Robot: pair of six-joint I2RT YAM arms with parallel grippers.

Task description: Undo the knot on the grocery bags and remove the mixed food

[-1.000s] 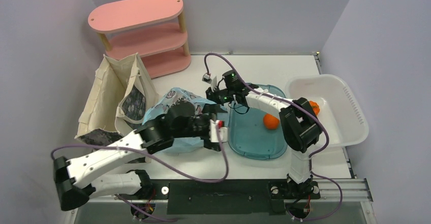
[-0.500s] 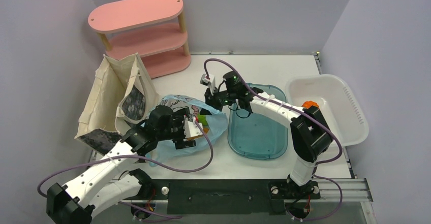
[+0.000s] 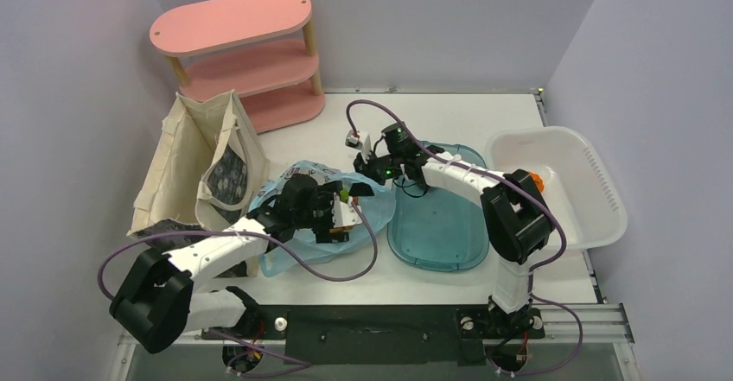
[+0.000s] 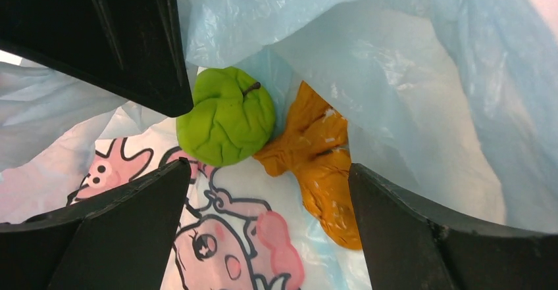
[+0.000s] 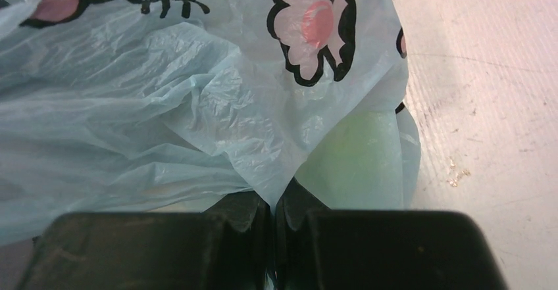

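Note:
The light blue grocery bag (image 3: 298,247) lies open between the tote and the teal tub. My left gripper (image 3: 343,214) is open with its fingers (image 4: 112,231) inside the bag's mouth, just above a green fruit (image 4: 227,125) and a crumpled orange item (image 4: 322,165) that touch each other on the bag (image 4: 408,73). My right gripper (image 3: 366,184) is shut on a fold of the bag (image 5: 217,119) at its right rim. A pale green shape (image 5: 358,162) shows through the plastic. I cannot make out the snack packet.
A teal tub (image 3: 436,225) stands right of the bag. A white basin (image 3: 575,182) at far right holds an orange object (image 3: 536,178). The beige tote (image 3: 194,161) stands at left, a pink shelf (image 3: 242,48) behind it.
My left gripper has moved left from the tub's edge into the bag's mouth. The orange fruit seen in the teal tub a second ago is now out of view. The right gripper still holds the bag.

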